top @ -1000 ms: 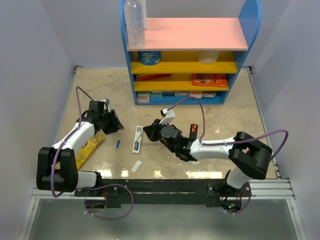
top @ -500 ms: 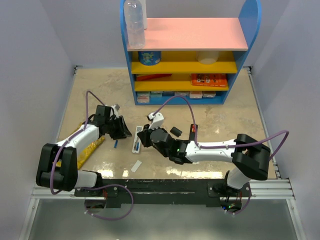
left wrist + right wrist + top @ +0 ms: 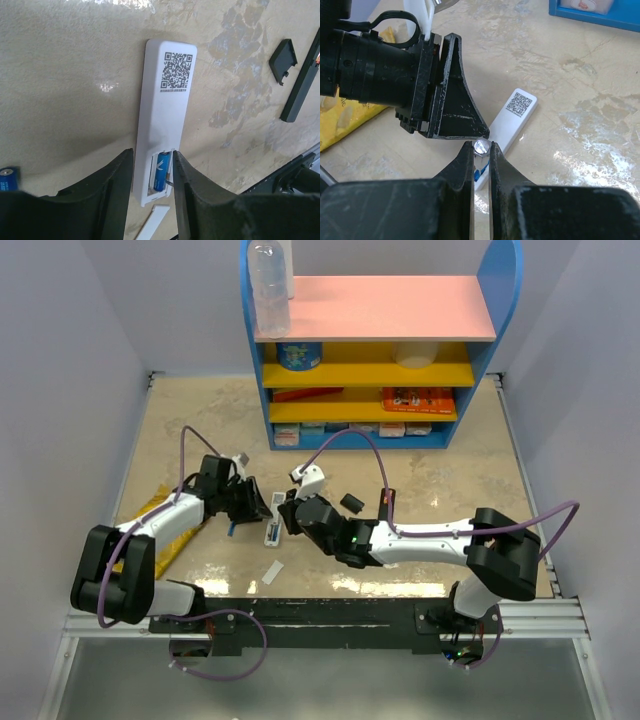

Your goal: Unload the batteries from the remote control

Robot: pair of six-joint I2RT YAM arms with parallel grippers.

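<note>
One blue battery (image 3: 160, 172) sits in the open compartment at one end of the white remote (image 3: 167, 115). The remote lies flat on the table (image 3: 440, 470), left of centre, QR-code side up. Second blue battery (image 3: 232, 529) is loose on the table just left of the remote.

Left hand (image 3: 152, 154) has its fingers apart, one on each side of the compartment end; can't tell whether they touch the remote. Right hand (image 3: 480, 145) has its fingers together, clamped on a thin grey stick (image 3: 170, 182) whose tip is at the compartment beside the battery.

White cover (image 3: 272, 571) lies near of the remote. Black cover (image 3: 283, 61) and black remote (image 3: 300, 85) lie to the right. Yellow packet (image 3: 165, 535) is far left under the left arm.
</note>
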